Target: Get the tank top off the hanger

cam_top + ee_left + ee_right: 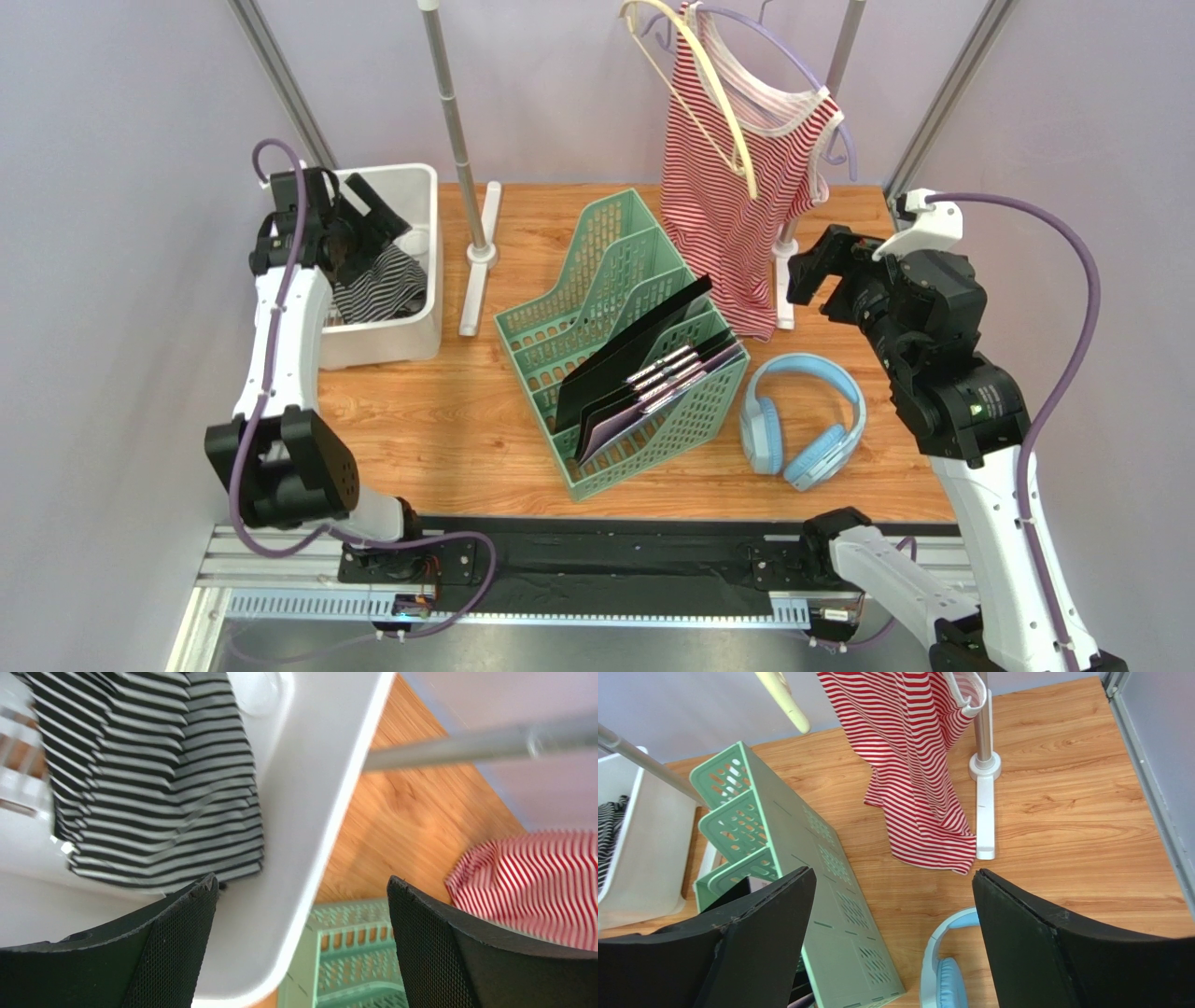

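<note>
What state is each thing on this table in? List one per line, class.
Tank top, hanging up, not yet taken down.
Black-striped top, lying in the bin.
Left claw, open, empty, over the bin.
Right claw, open, empty, facing the tank top.
File rack, upright, holding dark folders.
Headphones, lying flat on the table.

I see the red-and-white striped tank top [723, 224] hanging at the back right of the table [421, 420]. Its white-trimmed neck and straps are bunched toward the right and its hem trails down to about the tabletop (contact I cannot confirm). The cream hanger [716, 123] slants steeply across the garment's upper left, one arm pointing down in front of the fabric.
</note>
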Robot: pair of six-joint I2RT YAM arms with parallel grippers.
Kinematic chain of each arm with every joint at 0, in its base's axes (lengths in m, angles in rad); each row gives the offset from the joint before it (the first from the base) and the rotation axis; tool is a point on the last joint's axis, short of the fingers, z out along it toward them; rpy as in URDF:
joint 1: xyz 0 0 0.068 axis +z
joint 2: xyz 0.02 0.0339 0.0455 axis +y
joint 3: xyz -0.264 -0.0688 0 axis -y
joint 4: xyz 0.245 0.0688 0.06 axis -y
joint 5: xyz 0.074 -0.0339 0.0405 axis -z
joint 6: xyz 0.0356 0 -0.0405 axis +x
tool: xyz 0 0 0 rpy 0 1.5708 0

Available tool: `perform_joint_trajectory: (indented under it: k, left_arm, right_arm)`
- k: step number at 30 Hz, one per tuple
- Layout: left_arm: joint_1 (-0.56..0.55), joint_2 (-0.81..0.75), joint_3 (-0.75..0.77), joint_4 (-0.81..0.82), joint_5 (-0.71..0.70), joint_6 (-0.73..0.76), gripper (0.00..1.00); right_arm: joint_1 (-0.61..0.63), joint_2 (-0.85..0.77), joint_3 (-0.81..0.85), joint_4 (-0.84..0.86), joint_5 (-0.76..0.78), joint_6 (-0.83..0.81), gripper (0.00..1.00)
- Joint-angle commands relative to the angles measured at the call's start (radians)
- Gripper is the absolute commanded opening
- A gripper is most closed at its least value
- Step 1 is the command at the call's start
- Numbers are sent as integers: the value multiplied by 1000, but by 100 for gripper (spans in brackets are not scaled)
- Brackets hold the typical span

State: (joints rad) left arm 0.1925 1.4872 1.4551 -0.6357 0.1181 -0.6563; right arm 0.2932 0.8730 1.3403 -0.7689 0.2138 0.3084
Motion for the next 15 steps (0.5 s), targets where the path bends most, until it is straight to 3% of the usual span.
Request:
perform_joint_trajectory:
  k: [1, 8, 15]
  left_arm:
    - [-104, -159, -142, 181, 130, -37, 93]
    - [-376, -360, -283, 258, 184, 21, 93]
    - [-553, -533, -472, 367, 294, -14, 90]
  right_arm:
    - [0, 15, 33, 14, 64, -90, 89]
    - [-9, 173, 195, 36, 205, -170, 90]
    - [-149, 395, 402, 132, 15, -205, 93]
